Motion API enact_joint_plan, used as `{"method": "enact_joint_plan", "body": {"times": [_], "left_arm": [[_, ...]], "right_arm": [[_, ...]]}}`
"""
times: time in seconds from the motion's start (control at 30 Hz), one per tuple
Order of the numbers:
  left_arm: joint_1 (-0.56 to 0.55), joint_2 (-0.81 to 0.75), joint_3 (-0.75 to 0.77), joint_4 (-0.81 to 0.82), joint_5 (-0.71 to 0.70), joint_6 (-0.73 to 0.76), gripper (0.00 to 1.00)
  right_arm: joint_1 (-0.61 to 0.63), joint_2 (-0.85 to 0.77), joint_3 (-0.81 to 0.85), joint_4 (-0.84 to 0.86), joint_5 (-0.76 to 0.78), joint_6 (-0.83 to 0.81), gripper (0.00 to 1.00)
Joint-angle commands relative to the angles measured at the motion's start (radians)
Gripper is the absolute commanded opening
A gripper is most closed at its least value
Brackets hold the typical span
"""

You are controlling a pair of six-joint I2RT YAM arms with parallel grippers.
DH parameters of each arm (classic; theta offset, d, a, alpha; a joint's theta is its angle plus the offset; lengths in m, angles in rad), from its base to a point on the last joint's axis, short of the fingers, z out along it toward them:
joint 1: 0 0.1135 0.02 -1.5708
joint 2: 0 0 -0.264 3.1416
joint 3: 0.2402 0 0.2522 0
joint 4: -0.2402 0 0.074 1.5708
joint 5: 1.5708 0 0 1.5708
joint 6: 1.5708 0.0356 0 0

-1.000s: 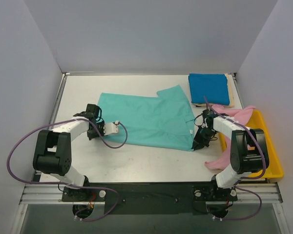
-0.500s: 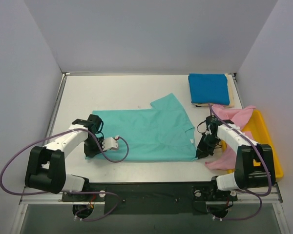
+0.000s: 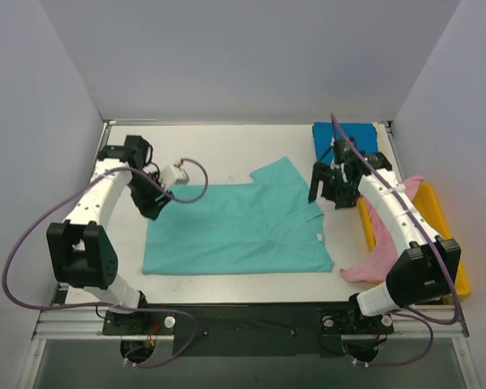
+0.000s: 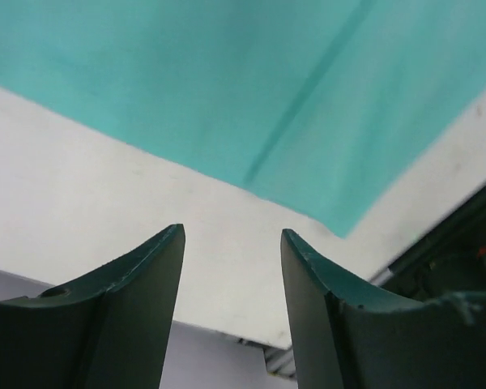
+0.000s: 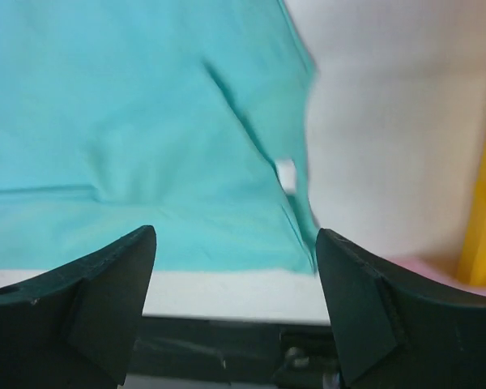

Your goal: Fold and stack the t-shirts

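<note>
**Two spread grippers over a flat teal shirt**

We see the teal shirt (image 3: 239,231) lying flat in the middle of the table (image 3: 211,154), with one sleeve pointing to the far side. Our left gripper (image 4: 231,235) hangs by the shirt's far left corner, fingers apart and holding nothing. Our right gripper (image 5: 235,235) is likewise spread and bare above the shirt's right edge. A folded blue shirt (image 3: 356,134) sits at the far right corner. The pink shirt (image 3: 361,271) drapes over the yellow tray (image 3: 454,279).
</note>
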State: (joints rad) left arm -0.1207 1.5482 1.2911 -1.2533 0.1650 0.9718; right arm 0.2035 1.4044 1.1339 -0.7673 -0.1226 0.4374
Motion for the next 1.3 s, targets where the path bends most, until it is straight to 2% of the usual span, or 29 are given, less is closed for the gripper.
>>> {"method": "enact_joint_plan", "body": {"times": [0.0,0.13,0.23,0.3,0.4,0.5,0.57,0.7,0.77,0.87,1.0,1.07,1.1,1.13,1.17,1.2,1.27], "left_arm": [[0.116,0.171,0.329,-0.009,0.251,-0.256,0.61],[0.22,0.334,0.434,0.098,0.326,-0.418,0.61],[0.246,0.386,0.448,0.182,0.298,-0.485,0.61],[0.254,0.424,0.467,0.218,0.266,-0.501,0.61],[0.254,0.473,0.488,0.239,0.245,-0.505,0.61],[0.257,0.506,0.493,0.246,0.257,-0.504,0.61],[0.257,0.535,0.499,0.236,0.265,-0.492,0.61],[0.256,0.556,0.499,0.236,0.26,-0.472,0.61],[0.256,0.567,0.501,0.236,0.261,-0.463,0.61],[0.257,0.589,0.523,0.21,0.277,-0.418,0.61],[0.257,0.644,0.606,0.161,0.268,-0.362,0.62],[0.26,0.681,0.673,0.123,0.278,-0.326,0.62],[0.26,0.716,0.704,0.108,0.287,-0.312,0.63],[0.257,0.734,0.761,0.062,0.295,-0.28,0.63],[0.257,0.775,0.798,0.03,0.3,-0.257,0.63],[0.251,0.815,0.857,-0.019,0.304,-0.219,0.64],[0.245,0.864,0.916,-0.098,0.307,-0.161,0.64]], "right_arm": [[0.045,0.219,0.392,-0.007,-0.006,-0.274,0.73],[0.045,0.491,0.725,-0.012,-0.069,-0.388,0.71],[0.047,0.697,1.006,-0.023,-0.091,-0.408,0.7],[0.048,0.874,1.146,-0.021,-0.103,-0.404,0.69],[0.047,1.014,1.282,0.019,-0.132,-0.372,0.68],[0.048,1.09,1.261,0.132,-0.135,-0.335,0.67],[0.045,1.126,1.261,0.146,-0.094,-0.304,0.65],[0.036,1.17,1.248,0.134,-0.124,-0.255,0.6],[0.036,1.177,1.232,0.134,-0.118,-0.255,0.55],[0.031,1.203,1.239,0.134,-0.135,-0.255,0.44],[0.031,1.216,1.259,0.134,-0.137,-0.258,0.38],[0.03,1.219,1.268,0.134,-0.127,-0.258,0.27],[0.027,1.217,1.27,0.137,-0.124,-0.258,0.17],[0.027,1.214,1.27,0.14,-0.127,-0.256,0.13],[0.022,1.21,1.267,0.141,-0.132,-0.256,0.04],[0.023,1.2,1.261,0.145,-0.132,-0.256,0.0],[0.025,1.177,1.235,0.158,-0.141,-0.264,0.0]]}}
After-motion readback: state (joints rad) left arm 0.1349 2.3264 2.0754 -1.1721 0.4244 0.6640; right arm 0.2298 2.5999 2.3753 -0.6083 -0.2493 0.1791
